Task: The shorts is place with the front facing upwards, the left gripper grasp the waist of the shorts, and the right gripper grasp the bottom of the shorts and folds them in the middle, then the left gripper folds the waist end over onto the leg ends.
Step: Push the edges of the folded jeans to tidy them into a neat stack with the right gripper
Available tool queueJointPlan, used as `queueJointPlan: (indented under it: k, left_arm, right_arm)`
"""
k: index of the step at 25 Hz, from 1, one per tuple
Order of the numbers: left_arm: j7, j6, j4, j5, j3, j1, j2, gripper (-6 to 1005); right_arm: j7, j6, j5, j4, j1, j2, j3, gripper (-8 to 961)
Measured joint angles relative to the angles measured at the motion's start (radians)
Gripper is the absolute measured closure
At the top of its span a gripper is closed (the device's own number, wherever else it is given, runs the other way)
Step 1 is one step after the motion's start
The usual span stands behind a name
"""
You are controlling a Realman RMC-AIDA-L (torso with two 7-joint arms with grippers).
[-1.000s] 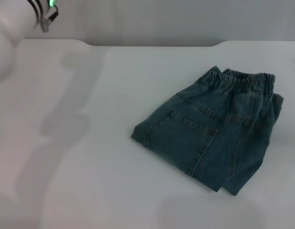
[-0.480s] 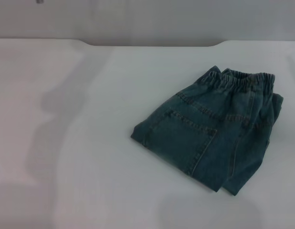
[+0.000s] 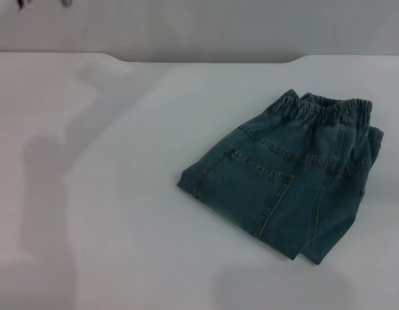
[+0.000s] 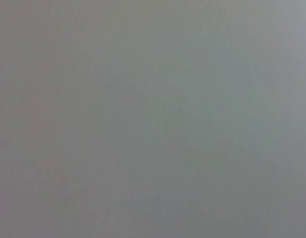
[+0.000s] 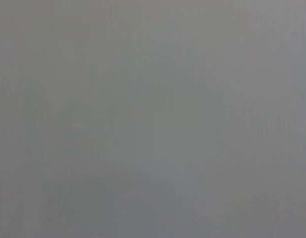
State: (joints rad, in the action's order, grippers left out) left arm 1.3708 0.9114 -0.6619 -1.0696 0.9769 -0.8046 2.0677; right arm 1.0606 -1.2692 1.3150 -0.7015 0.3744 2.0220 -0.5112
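The shorts [image 3: 283, 177] lie folded into a compact bundle on the right half of the white table [image 3: 122, 206] in the head view. The ruffled waist of the shorts [image 3: 332, 108] is on top at the far right end, and a stitched pocket [image 3: 261, 187] faces up. The leg ends are covered by the folded layers, so I cannot make them out. Only a dark sliver of the left arm [image 3: 20, 3] shows at the top left edge, and its gripper is out of view. The right gripper is out of view too. Both wrist views show plain grey.
The table's far edge [image 3: 206, 61] runs across the top, with a grey wall behind it. An arm's shadow [image 3: 48, 168] lies on the table's left side. Another soft shadow [image 3: 283, 287] sits near the front edge.
The left arm has lifted out of the top left corner of the head view. Its shadow on the table has slid to the left. The shorts have not moved.
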Motion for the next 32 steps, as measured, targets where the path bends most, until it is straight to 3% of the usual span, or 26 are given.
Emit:
queueJointPlan:
  k: [5, 8, 12, 17, 19, 26, 32]
  left_arm:
    - [-0.586, 0.21, 0.266, 0.45, 0.001, 0.015, 0.007, 170]
    - [-0.752, 0.285, 0.341, 0.553, 0.003, 0.022, 0.009, 170]
    - [-0.791, 0.303, 0.352, 0.57, 0.017, 0.05, 0.007, 171]
    - [-0.791, 0.305, 0.345, 0.574, 0.033, 0.071, 0.002, 171]
    - [-0.797, 0.3, 0.345, 0.569, 0.039, 0.068, 0.0, 171]
    - [-0.817, 0.286, 0.338, 0.569, 0.065, 0.053, 0.0, 171]
    - [-0.817, 0.278, 0.331, 0.573, 0.087, 0.044, 0.001, 171]
  right_arm:
    - [0.38, -0.004, 0.216, -0.155, -0.006, -0.024, -0.01, 606]
    - [0.541, -0.023, 0.333, -0.242, 0.0, -0.022, -0.011, 606]
    - [0.748, -0.106, 0.497, -0.334, 0.033, -0.03, -0.012, 607]
    - [0.954, -0.246, 0.716, -0.392, 0.123, -0.065, -0.013, 607]
    - [1.056, -0.347, 0.869, -0.407, 0.2, -0.091, -0.013, 607]
    - [1.159, -0.544, 1.088, -0.431, 0.339, -0.13, -0.026, 607]
    - [1.186, -0.616, 1.222, -0.458, 0.407, -0.135, -0.076, 607]
